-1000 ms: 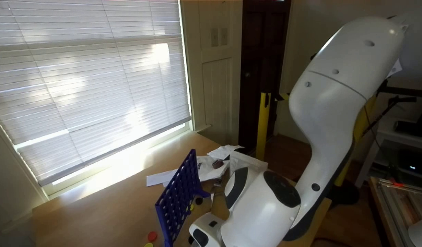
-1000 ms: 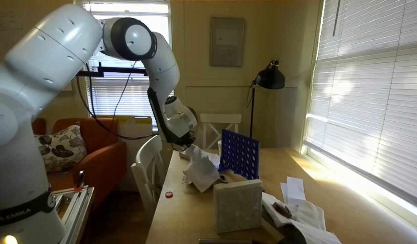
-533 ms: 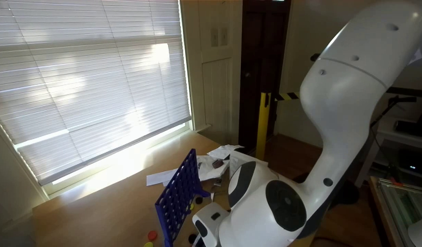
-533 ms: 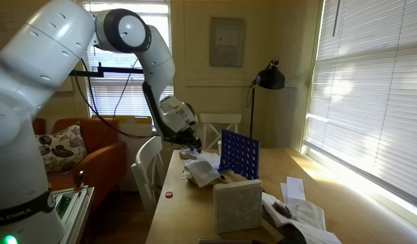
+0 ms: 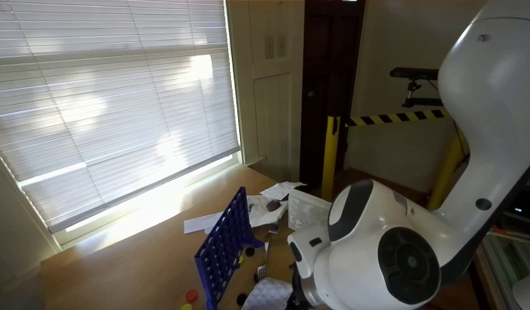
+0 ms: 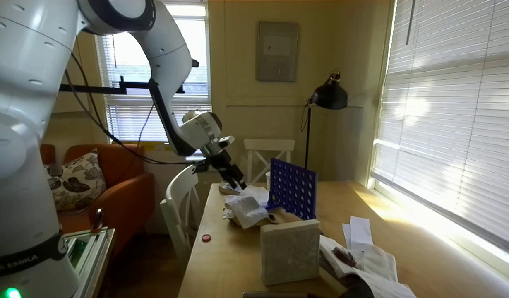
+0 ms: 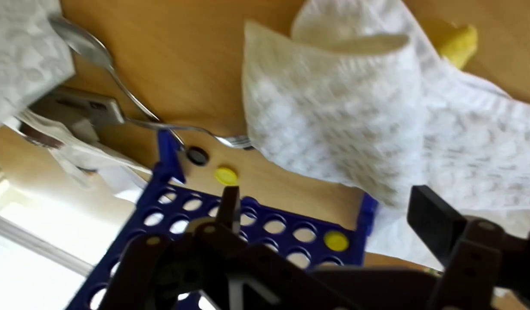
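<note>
White towel (image 7: pixel 334 116) lying rumpled on table (image 6: pixel 221 265), just beside blue game board (image 6: pixel 294 188) and fork (image 7: pixel 230 141). Looking light, soft, floppy, probably easy to crease; raised fold (image 7: pixel 325 64) likely giving best hold. Tool (image 7: pixel 327 211) hanging above, fingers (image 7: pixel 435 221) standing wide apart, gripping nothing; contact with towel not showing.

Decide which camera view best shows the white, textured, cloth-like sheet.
The wrist view: though cropped, the sheet looks largest, texture and curled edge visible. An exterior view also crops the sheet; an exterior view shows the sheet uncropped but small.
</note>
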Robot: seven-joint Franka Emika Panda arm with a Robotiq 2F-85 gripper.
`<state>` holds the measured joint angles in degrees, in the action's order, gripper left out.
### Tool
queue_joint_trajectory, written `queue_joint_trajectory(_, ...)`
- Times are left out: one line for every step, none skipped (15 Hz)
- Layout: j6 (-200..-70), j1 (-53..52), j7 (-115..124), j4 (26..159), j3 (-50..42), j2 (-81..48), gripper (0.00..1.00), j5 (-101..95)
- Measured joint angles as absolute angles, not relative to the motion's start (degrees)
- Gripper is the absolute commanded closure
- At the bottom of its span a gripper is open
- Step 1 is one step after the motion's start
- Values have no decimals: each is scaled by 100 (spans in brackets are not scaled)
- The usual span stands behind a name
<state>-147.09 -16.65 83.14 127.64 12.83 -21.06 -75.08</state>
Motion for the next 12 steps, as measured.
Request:
queue_joint_trajectory(-14676,-1608,8473,13029,1223,-1946,0,-7436)
queue_joint_trajectory(-14678,-1524,8631,13295,1153,-1793,0,-7387)
queue_joint_trajectory(-14691,-1427,8698,13530,1097,-1655,0,-7343)
queue_joint_trajectory(-14706,-1348,8725,13684,1070,-1547,0,-7326)
queue_joint_trajectory(-14726,-1309,8739,13773,1061,-1467,0,-7320)
queue_joint_trajectory(-14728,-1305,8755,13812,1062,-1422,0,-7314)
queue_joint_trajectory(-14727,-1310,8756,13813,1063,-1415,0,-7314)
queue_joint_trajectory(-14773,-1292,8753,13812,1052,-1416,0,-7314)
queue_joint_trajectory(-14929,-1234,8715,13817,1010,-1416,0,-7314)
queue_joint_trajectory(-15245,-1107,8619,13842,923,-1412,0,-7314)
queue_joint_trajectory(-15644,-917,8489,13898,807,-1402,0,-7307)
queue_joint_trajectory(-16089,-679,8337,13972,670,-1394,0,-7307)
